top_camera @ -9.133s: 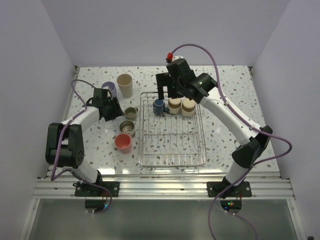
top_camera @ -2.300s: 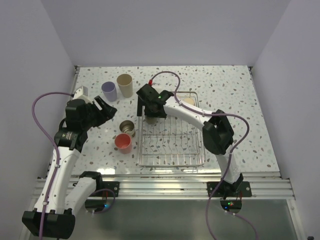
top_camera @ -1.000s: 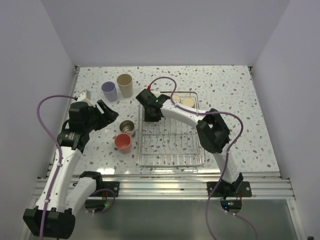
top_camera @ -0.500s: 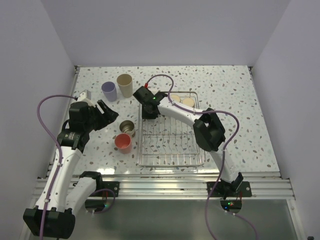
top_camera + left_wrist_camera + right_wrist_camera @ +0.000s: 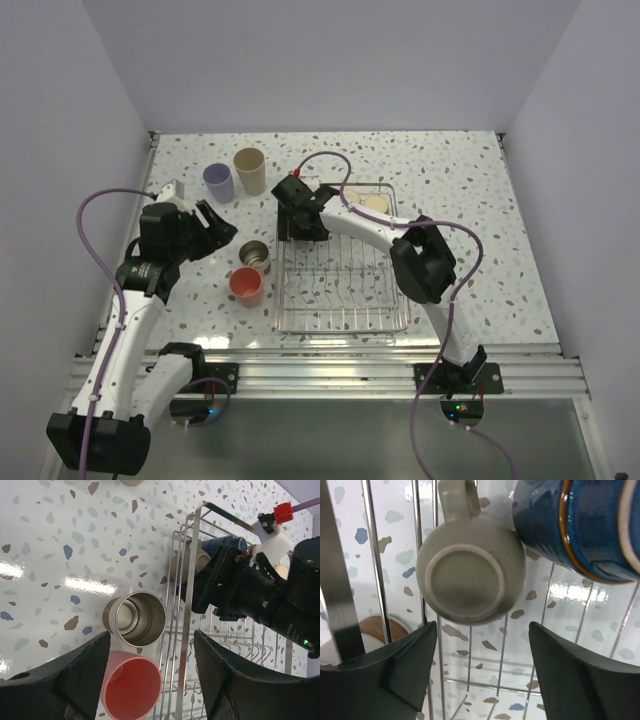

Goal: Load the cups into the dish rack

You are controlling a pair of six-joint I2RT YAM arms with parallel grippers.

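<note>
The dish rack [image 5: 345,328] holds a grey mug [image 5: 470,582] on its side, base towards the camera, a dark blue mug [image 5: 580,525] beside it, and two tan cups [image 5: 364,202] at the far side. My right gripper [image 5: 300,236] is open and empty just above the grey mug [image 5: 187,562], not touching it. On the table left of the rack stand a steel cup [image 5: 254,255], a coral-pink cup [image 5: 246,287], a lavender tumbler [image 5: 218,182] and a beige tumbler [image 5: 250,170]. My left gripper [image 5: 222,228] is open and empty, raised above the steel cup [image 5: 135,619] and the coral-pink cup [image 5: 131,687].
The rack's left rim [image 5: 187,645] runs close beside the steel and coral-pink cups. My right arm [image 5: 260,595] stretches across the rack's far-left corner. Walls close the table on the left, far and right sides.
The grey mug that stood on the table by my left gripper now lies in the rack. My right gripper has come down over the rack's far-left corner. My left arm has risen.
</note>
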